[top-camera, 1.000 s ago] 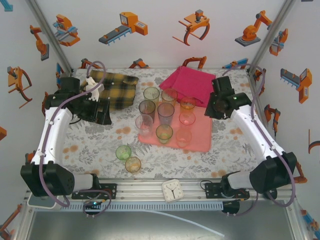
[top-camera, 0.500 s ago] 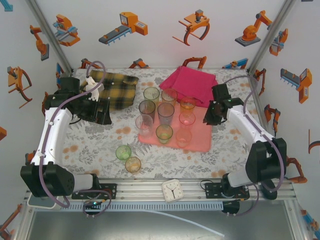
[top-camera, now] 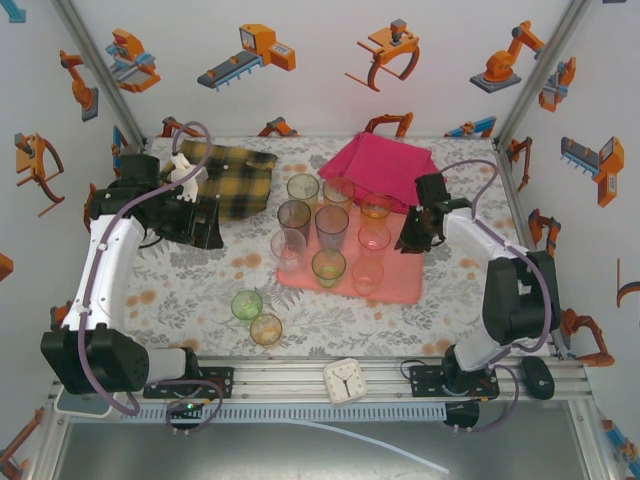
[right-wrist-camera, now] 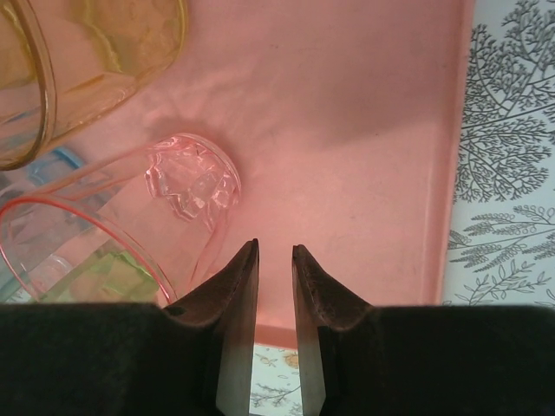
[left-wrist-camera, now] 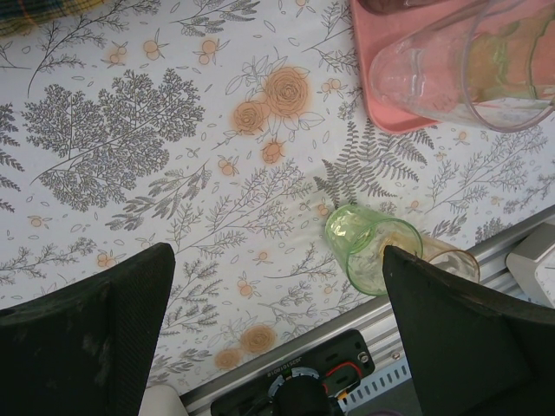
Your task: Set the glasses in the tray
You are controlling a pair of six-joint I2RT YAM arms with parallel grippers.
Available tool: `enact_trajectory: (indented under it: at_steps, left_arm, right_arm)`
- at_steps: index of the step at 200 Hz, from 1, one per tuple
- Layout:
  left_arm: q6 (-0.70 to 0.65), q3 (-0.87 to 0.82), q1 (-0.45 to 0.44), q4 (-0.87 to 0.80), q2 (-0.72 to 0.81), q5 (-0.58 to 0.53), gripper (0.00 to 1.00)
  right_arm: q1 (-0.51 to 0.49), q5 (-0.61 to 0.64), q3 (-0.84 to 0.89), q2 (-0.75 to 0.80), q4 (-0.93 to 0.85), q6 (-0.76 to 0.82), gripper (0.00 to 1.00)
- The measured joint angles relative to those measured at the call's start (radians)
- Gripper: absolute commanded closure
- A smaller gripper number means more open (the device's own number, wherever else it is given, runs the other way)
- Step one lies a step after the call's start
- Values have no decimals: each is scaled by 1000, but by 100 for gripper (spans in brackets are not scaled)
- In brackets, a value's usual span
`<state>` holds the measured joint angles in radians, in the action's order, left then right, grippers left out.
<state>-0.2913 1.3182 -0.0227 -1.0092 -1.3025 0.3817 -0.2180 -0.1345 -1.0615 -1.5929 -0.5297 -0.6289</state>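
The salmon-pink tray [top-camera: 402,275] lies at the table's middle with several glasses [top-camera: 331,227] standing on it. Two more glasses stand off it on the flowered cloth near the front: a green one [top-camera: 247,304] [left-wrist-camera: 368,247] and an amber one [top-camera: 266,328] [left-wrist-camera: 449,260]. My left gripper [top-camera: 205,226] [left-wrist-camera: 277,260] hangs open and empty, left of the tray. My right gripper [top-camera: 412,241] [right-wrist-camera: 275,248] is low over the tray's [right-wrist-camera: 347,130] right part. Its jaws stand almost together with nothing between them. A pink glass [right-wrist-camera: 186,195] stands just to its left.
A yellow-black plaid cloth [top-camera: 230,175] lies at the back left and a magenta cloth [top-camera: 385,165] at the back, touching the tray. A small white clock [top-camera: 346,380] sits on the front rail. Bare flowered cloth [right-wrist-camera: 507,130] runs right of the tray.
My right arm has swung in from the right side, and its gripper now sits over the tray's right part. The left arm and the glasses have not moved.
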Motion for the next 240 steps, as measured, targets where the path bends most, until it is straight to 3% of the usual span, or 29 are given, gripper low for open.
enact_trajectory:
  at_steps: [152, 240]
  left_arm:
    - [0, 0, 0, 3, 0, 0, 3]
    - [0, 0, 0, 3, 0, 0, 3]
  right_arm:
    - [-8, -94, -2, -76, 41, 4, 73]
    - [-14, -62, -36, -88, -3, 39, 69]
